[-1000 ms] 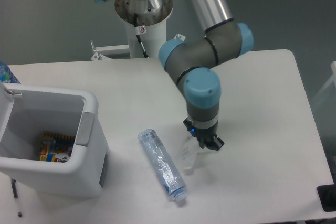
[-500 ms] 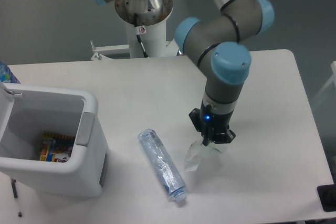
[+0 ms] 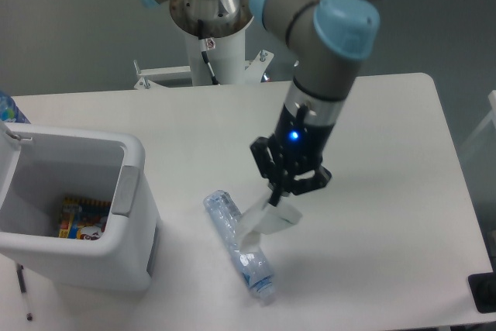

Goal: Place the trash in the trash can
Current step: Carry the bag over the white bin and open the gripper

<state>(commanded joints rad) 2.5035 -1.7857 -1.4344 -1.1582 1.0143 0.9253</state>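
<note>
My gripper [image 3: 285, 194] hangs above the table's middle, shut on a clear cup-like piece of trash [image 3: 262, 223] that dangles below its fingers, off the table. Partly under that piece lies the other trash, a long slim bluish clear bottle [image 3: 232, 238], flat on the white table and pointing toward the front edge. The trash can [image 3: 74, 207], a white boxy bin with a grey side handle panel, stands open at the left, well away from the gripper. Colourful packaging lies at its bottom.
The arm's white pedestal [image 3: 209, 29] rises at the back centre. A blue-capped bottle top [image 3: 9, 108] peeks in at the far left edge. A thin dark pen-like item [image 3: 23, 292] lies by the bin's front left. A black object [image 3: 482, 292] sits at the front right corner.
The gripper has lifted the clear cup-like piece off the table and carried it left, over the bottle. The arm has risen toward the camera. Bottle and bin have not moved.
</note>
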